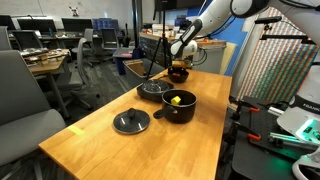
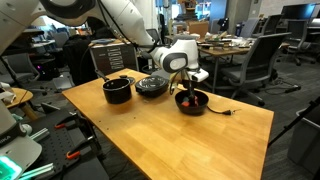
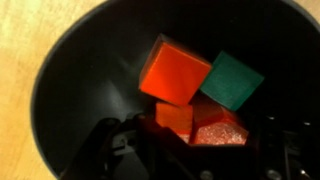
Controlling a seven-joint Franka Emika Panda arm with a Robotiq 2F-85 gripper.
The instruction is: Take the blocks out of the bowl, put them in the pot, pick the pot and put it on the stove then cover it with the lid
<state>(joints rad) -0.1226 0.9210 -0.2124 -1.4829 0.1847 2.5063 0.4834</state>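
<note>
Over the far end of the bench (image 1: 100, 140), your arm (image 1: 205, 25) reaches down and the jaws hang in the mouth of the bowl (image 1: 178, 75), as both exterior views show. Looking down from the wrist, you see the blocks piled inside it: an orange block (image 3: 175, 72) sits tilted on top, a green block (image 3: 233, 80) touches its side, and red-orange blocks (image 3: 218, 128) lie beneath. Your jaws come in at the bottom edge, one dark finger (image 3: 115, 150) on each side of the lower blocks. That part is too dark and blurred, so you cannot tell whether they are gripping anything. Near the bowl, the pot (image 1: 181, 108) stands upright with a yellow block (image 1: 176, 99) in it. Beside the pot lies the stove (image 1: 153, 89). Your lid (image 1: 131, 122) rests flat on the bench, knob up, apart from the pot.
</note>
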